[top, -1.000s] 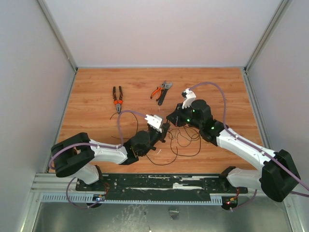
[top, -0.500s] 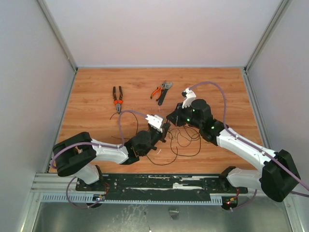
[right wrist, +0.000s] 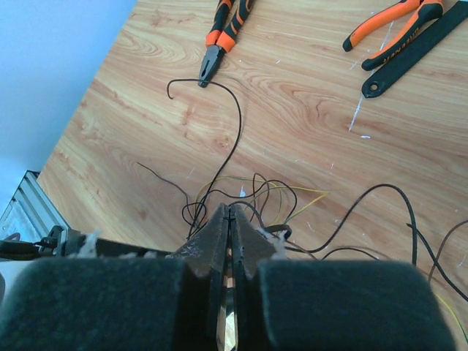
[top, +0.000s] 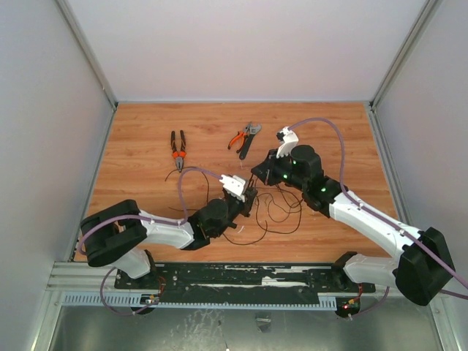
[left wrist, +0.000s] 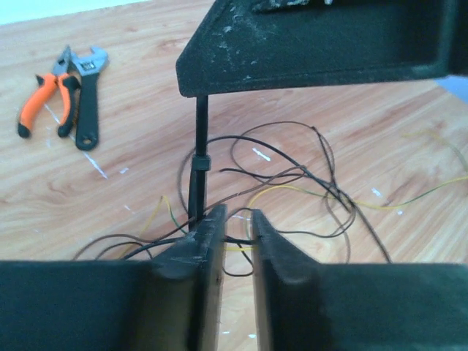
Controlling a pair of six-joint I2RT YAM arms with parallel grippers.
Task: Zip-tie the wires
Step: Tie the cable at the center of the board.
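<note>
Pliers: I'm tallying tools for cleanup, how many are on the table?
2. Long-nose pliers lie toward the far left; shorter orange-handled pliers lie near the far middle, beside a black wrench. Others may be hidden from view.

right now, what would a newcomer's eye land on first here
The left gripper and the right gripper meet almost tip to tip mid-table, over the loose black wires. The zip tie stands upright among them, its top at the right gripper. Orange-handled pliers lie at the back left.
</note>
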